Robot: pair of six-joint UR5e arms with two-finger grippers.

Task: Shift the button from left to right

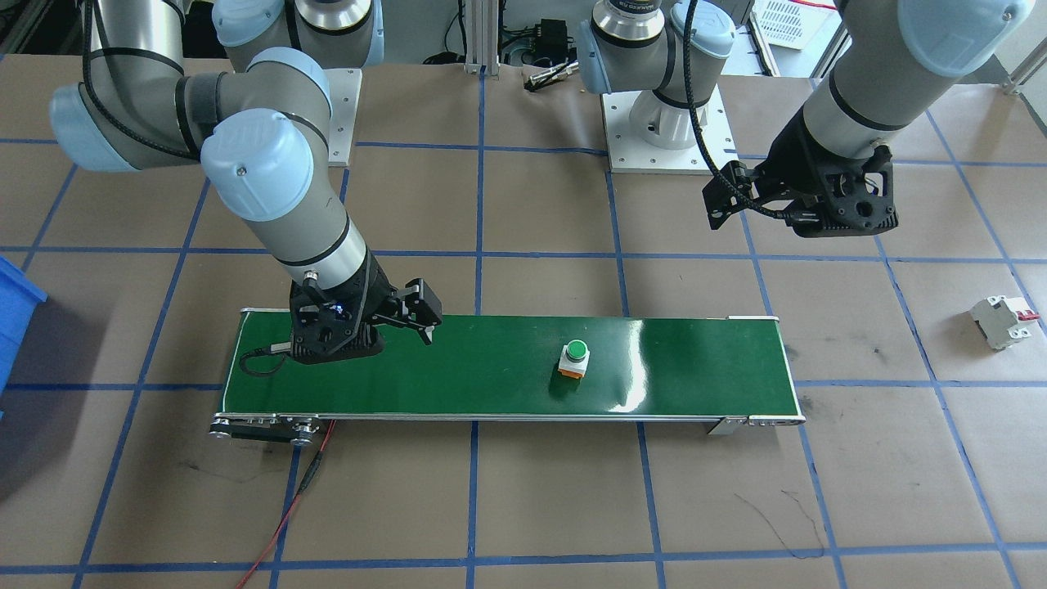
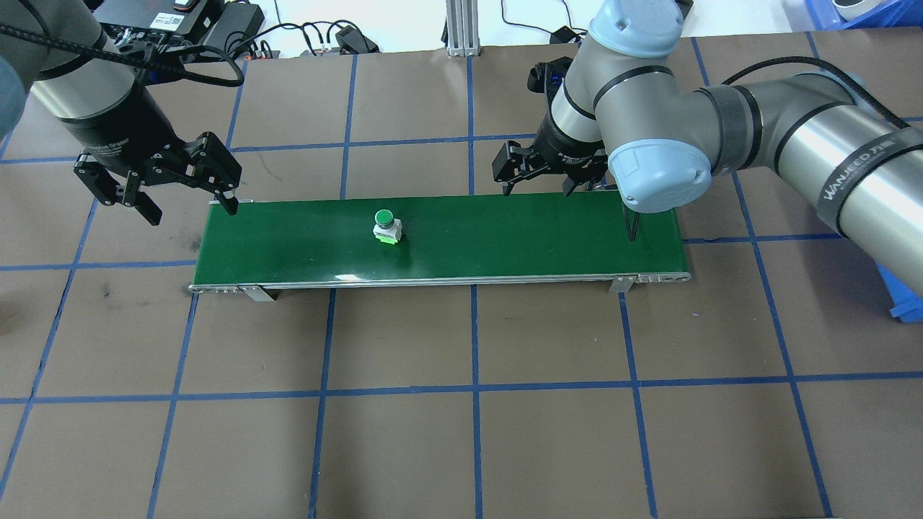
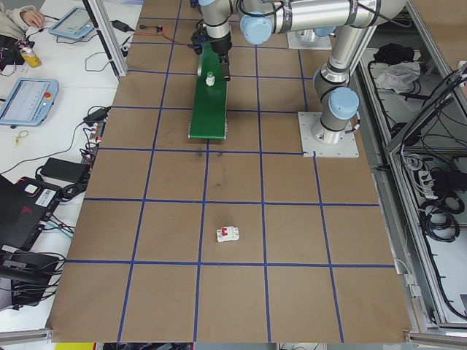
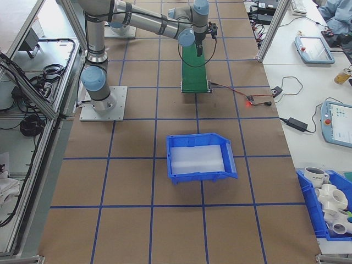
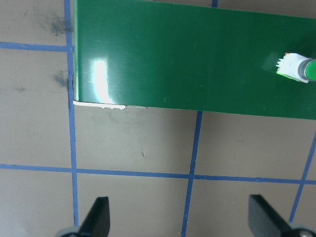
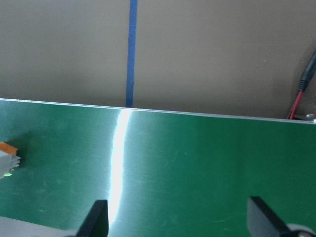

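While the button (image 2: pixel 384 226) stands upright on the green conveyor belt (image 2: pixel 505 245), somewhat toward the robot's left of the belt's middle, neither arm has hold of it. The left gripper (image 2: pixel 155 180) hangs beside the belt's long edge, near its left end, over the brown paper of the table (image 2: pixel 461 404), its jaws spread wide with nothing between them; its wrist view shows both fingertips (image 5: pixel 98 217) apart above the blue grid tape, with the button off at the far upper right. The right gripper (image 2: pixel 541 173) hovers at the belt's far edge on the robot's right half, also spread and empty, and its own camera catches only part of the button at the left edge. The button looks small, rigid and light, a hard plastic piece: round green cap on top, white body, orange base. The smooth domed cap would likely slip between flat pads, so the squarer white body below it seems the better place to pinch, across two flat opposing faces, low enough to keep it from tipping. The glossy belt probably offers little friction, so a nudge from one finger could slide or topple it. A white circuit breaker (image 1: pixel 1004 321) lies well apart on the table, and a blue bin (image 4: pixel 201 157) sits off the right end.
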